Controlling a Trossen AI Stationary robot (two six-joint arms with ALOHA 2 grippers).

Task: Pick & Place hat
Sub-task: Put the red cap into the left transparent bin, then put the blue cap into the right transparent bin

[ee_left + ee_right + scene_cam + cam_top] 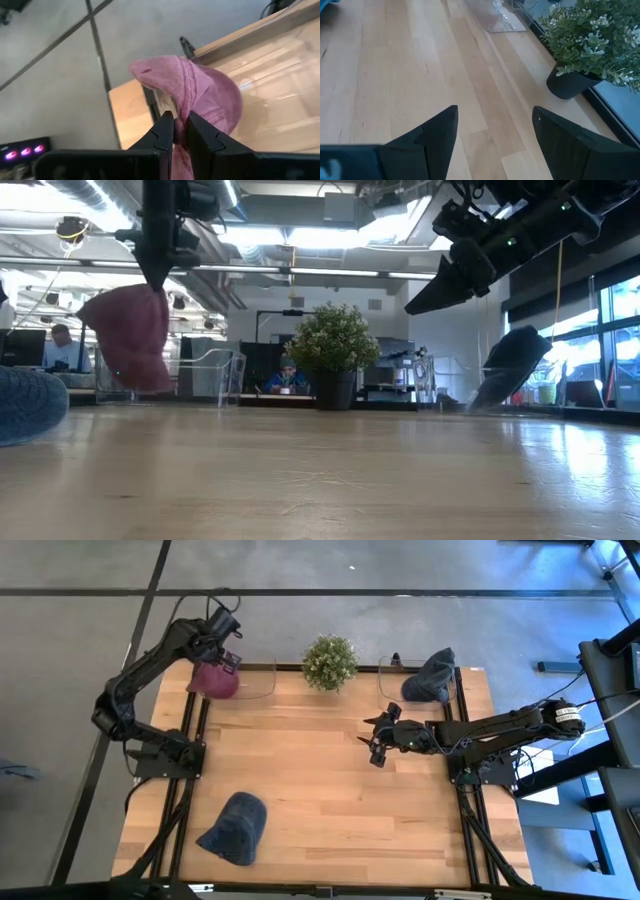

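A pink hat (214,681) hangs from my left gripper (212,661) at the table's far left corner, beside a clear stand (256,680); the low view shows the pink hat (130,335) hanging clear of the wood. A dark blue hat (236,828) lies flat on the table near its near left edge. Another dark hat (430,676) leans on the clear stand at the far right. My right gripper (375,740) hovers open above the table's middle right, holding nothing. My left gripper pinches a bunched fold of the pink hat's fabric (181,127) between its two fingers (162,135), coming from above and pointing down. The hat hangs below the fingers, lifted clear of the table.
A potted plant (329,662) stands at the middle of the far edge, between the two clear stands (395,675). Bare wood lies between plant and the blue hat. People sit at desks in the room beyond (62,345).
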